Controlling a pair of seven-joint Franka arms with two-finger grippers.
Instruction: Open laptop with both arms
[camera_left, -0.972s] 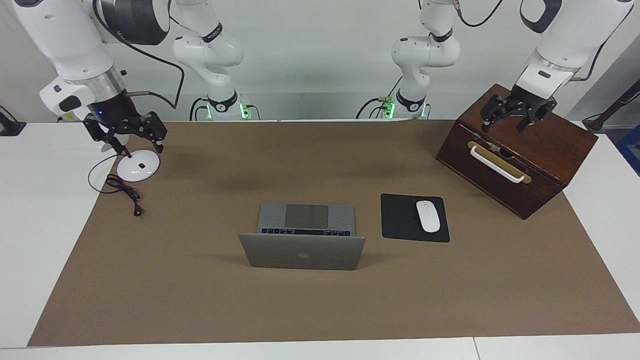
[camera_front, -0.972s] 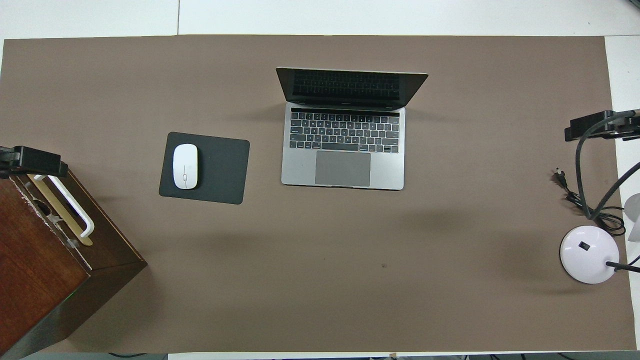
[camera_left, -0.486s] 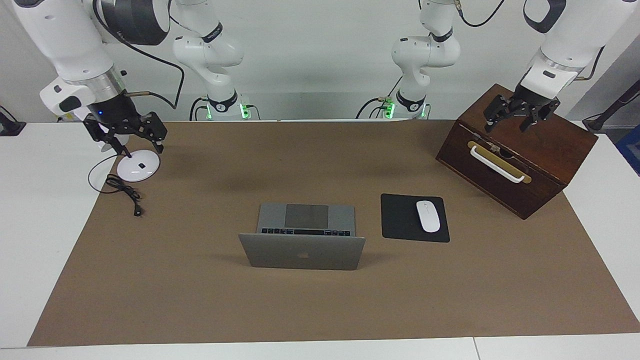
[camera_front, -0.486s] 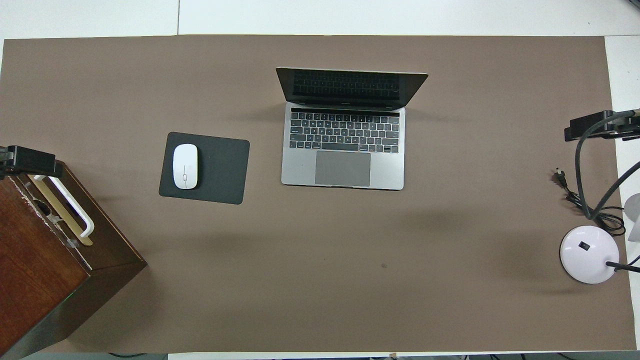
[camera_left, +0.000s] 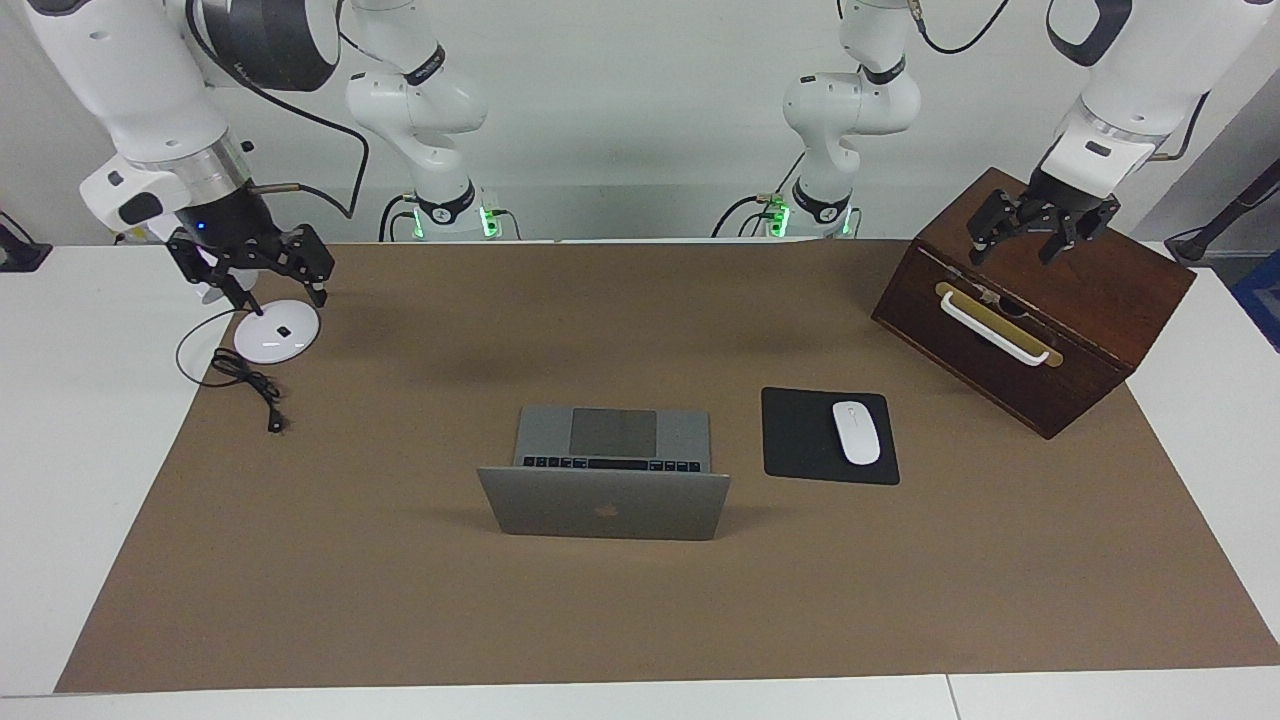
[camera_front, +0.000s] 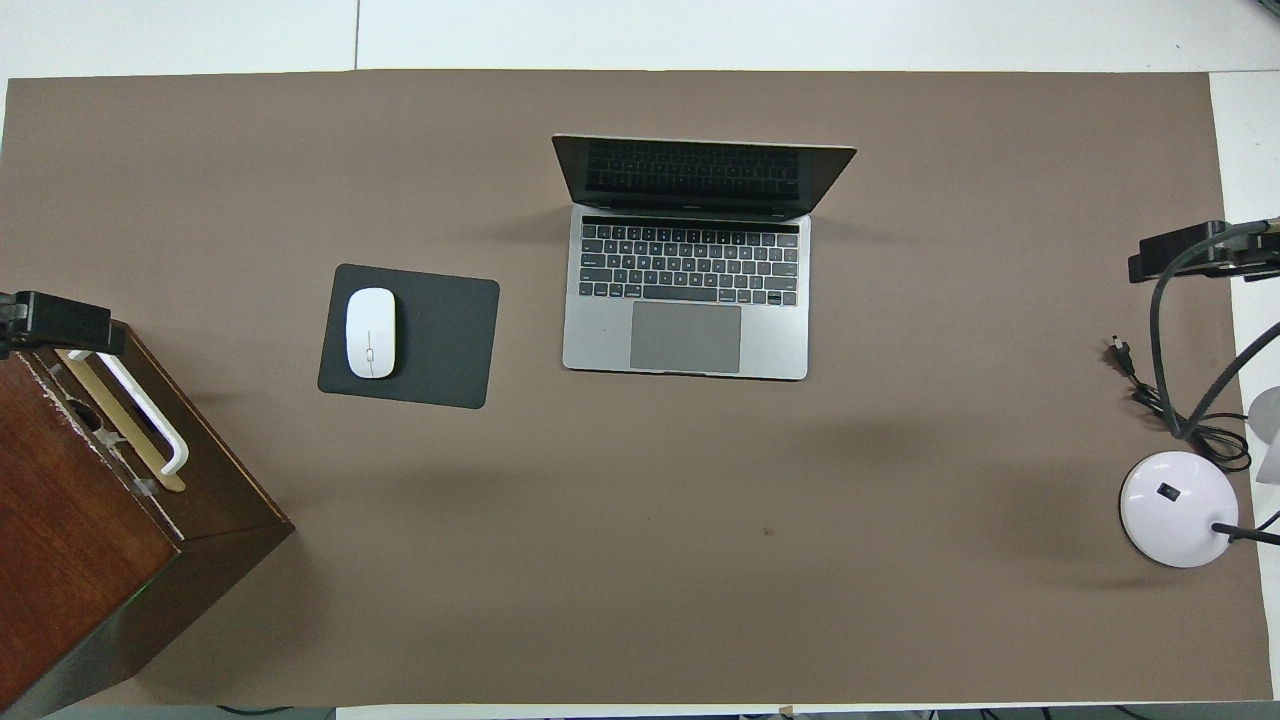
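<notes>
The laptop (camera_left: 605, 480) sits open in the middle of the brown mat (camera_left: 400, 600) on the desk (camera_left: 60, 420); lid is up, black keys & grey trackpad face the robots. Taking the laptop as the landmark: the black mouse pad (camera_left: 805, 435) lies just beside it toward the left arm's end, w/ a white mouse (camera_left: 856, 432) on it. Well apart from the laptop on that same end, nearer the robots, stands a dark wooden box (camera_left: 1090, 300) w/ a white handle. The left hand (camera_left: 1036, 232) hangs over the box top, fingers spread, holding nothing. Well apart from the laptop toward the right arm's end, nearer the robots, is a white round lamp base (camera_left: 277, 332) w/ a black cord (camera_left: 250, 385). The right hand (camera_left: 262, 280) hangs beyond that base, farther from the robots, fingers spread, holding nothing. Both hands are far from the laptop.
</notes>
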